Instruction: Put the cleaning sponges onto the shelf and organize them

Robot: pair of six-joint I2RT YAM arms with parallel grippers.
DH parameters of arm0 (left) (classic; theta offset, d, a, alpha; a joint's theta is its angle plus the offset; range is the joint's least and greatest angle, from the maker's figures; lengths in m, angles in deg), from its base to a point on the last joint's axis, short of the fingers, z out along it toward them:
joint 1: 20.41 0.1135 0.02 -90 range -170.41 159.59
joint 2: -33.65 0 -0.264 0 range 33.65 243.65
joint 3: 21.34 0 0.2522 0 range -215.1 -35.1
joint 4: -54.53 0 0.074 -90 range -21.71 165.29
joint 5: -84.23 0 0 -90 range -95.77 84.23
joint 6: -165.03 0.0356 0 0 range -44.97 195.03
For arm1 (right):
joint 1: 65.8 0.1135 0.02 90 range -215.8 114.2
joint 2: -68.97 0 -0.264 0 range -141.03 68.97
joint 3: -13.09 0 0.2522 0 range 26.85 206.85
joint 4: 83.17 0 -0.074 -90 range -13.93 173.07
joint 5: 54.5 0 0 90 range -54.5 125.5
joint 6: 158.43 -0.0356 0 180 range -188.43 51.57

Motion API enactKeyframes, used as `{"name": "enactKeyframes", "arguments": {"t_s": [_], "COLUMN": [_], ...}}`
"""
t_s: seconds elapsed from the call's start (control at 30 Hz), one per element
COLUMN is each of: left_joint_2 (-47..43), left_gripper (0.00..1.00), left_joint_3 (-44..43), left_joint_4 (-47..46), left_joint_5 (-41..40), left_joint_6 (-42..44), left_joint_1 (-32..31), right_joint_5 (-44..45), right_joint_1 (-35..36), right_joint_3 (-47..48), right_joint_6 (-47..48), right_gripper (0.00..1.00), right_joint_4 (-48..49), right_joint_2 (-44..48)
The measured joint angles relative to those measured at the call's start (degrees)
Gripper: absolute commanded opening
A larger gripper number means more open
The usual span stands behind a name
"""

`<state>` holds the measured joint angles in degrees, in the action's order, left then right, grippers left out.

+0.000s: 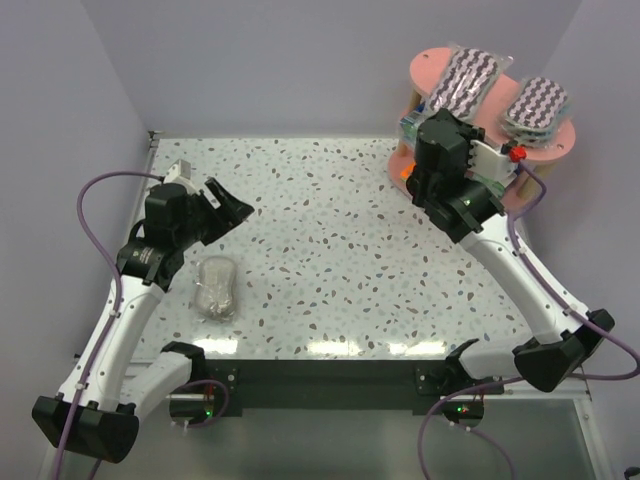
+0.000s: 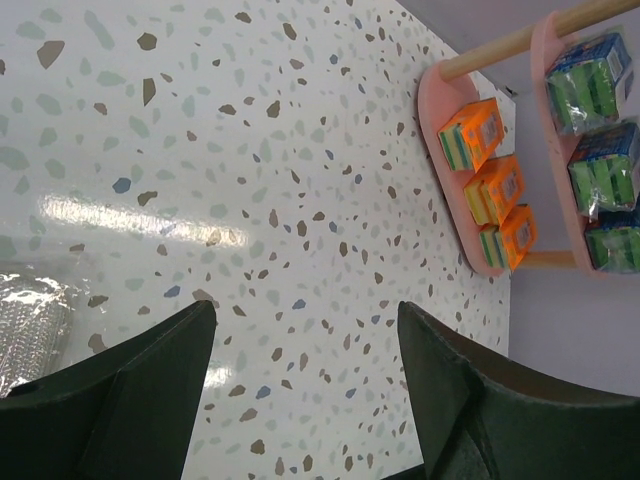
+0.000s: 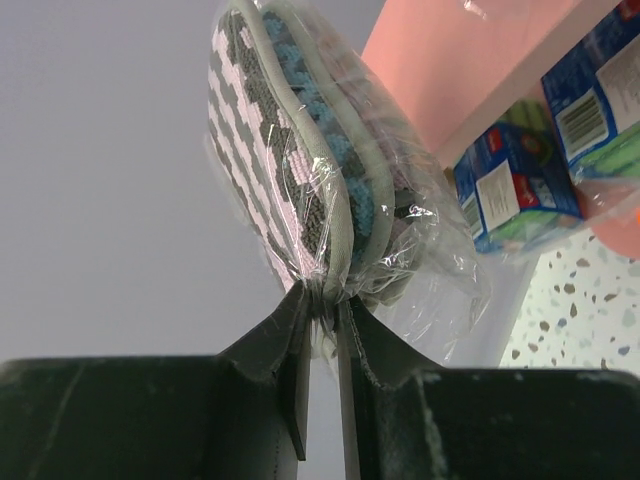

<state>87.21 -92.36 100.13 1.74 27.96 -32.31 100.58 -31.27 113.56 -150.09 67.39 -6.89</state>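
Observation:
The pink shelf (image 1: 560, 140) stands at the far right. One purple-white zigzag pack lies on its top board, on the right, and my right gripper holds another over the board, on the left (image 1: 468, 78). My right gripper (image 1: 446, 114) is at the near end of the left pack. In the right wrist view it (image 3: 322, 295) is shut on that pack's (image 3: 290, 170) wrapped edge. A greyish pack (image 1: 215, 287) lies on the table; it also shows in the left wrist view (image 2: 30, 330). My left gripper (image 1: 234, 203) is open and empty above the table, beyond that pack.
Three orange packs (image 2: 497, 188) fill the shelf's lowest board (image 2: 440, 160). Green-and-blue packs (image 2: 600, 175) sit on the middle board and show in the right wrist view (image 3: 510, 175). Purple walls close in the speckled table (image 1: 330, 230).

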Motion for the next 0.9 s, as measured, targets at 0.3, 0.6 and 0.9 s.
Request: {"name": "enactKeyframes", "arguments": {"t_s": [0.3, 0.6, 0.9], "left_joint_2": [0.0, 1.4, 2.3], "left_gripper": [0.79, 0.79, 0.79], "left_joint_3": [0.0, 0.0, 0.0], "left_joint_4": [1.3, 1.3, 1.3], "left_joint_5": [0.1, 1.3, 1.8], "left_joint_6": [0.2, 0.3, 1.2], "left_joint_1": [0.0, 0.0, 0.0], "right_joint_5": [2.9, -5.8, -10.6], "right_joint_1": [-7.7, -16.0, -16.0], "right_joint_3": [4.8, 7.8, 9.3], "right_joint_6": [-5.9, -8.0, -6.9], "right_gripper": [0.0, 0.0, 0.13], "right_joint_4": [-5.7, -7.1, -5.6], "right_joint_2": [-2.2, -5.6, -7.2]}}
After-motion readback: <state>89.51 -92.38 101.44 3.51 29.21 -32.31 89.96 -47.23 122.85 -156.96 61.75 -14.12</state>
